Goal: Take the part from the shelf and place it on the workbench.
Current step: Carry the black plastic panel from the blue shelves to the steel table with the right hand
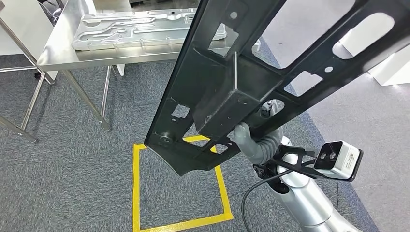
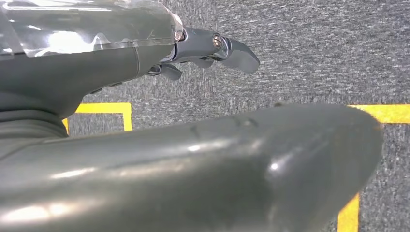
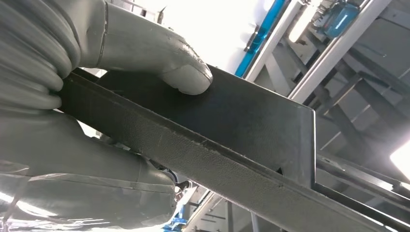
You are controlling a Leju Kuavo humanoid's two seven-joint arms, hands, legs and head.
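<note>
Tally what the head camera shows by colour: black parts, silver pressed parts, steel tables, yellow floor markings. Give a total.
Black frame part, held by the right hand: 1
Silver pressed panel: 1
Steel workbench: 1
Yellow tape square on the carpet: 1
Total: 4
</note>
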